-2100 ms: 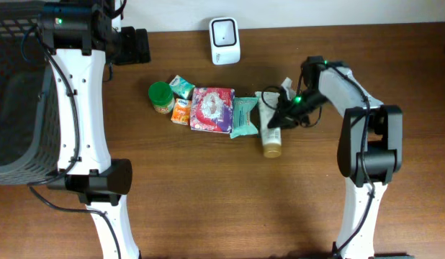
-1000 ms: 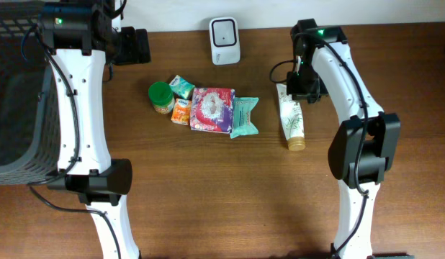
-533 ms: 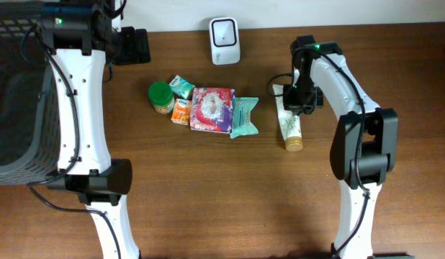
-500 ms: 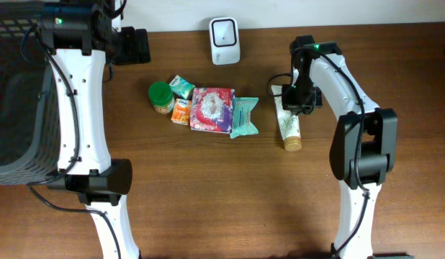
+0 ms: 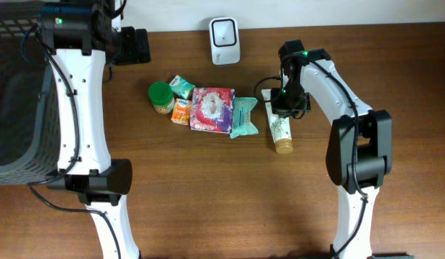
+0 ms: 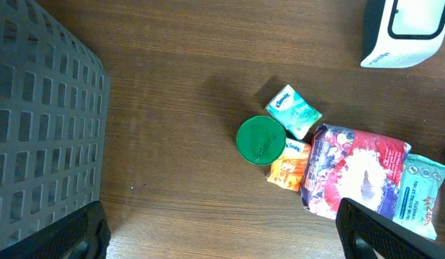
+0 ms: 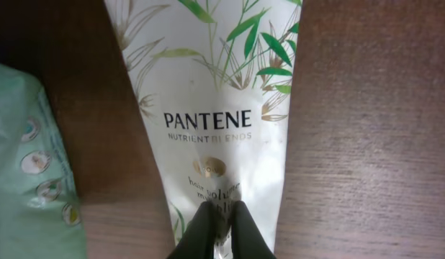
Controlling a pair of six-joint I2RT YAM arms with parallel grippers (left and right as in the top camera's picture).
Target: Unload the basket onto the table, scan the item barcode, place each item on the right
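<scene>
R gripper [image 7: 221, 216] has its fingers pressed together, tips over the Pantene tube [image 7: 215, 93]. Tube lies flat on the table [image 5: 208, 187], just beside the green wipes pack [image 5: 244, 117], w/ the scanner [image 5: 225, 31] well apart. L gripper [image 6: 222, 237] is wide open.

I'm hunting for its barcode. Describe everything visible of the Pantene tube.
The tube is white, soft-looking plastic printed with green leaves and "PANTENE Nutrient Blends", with a gold cap. It lies flat on the table, cap toward the robot, beside the teal pack. The right gripper, shut, sits over it. No barcode shows.
</scene>
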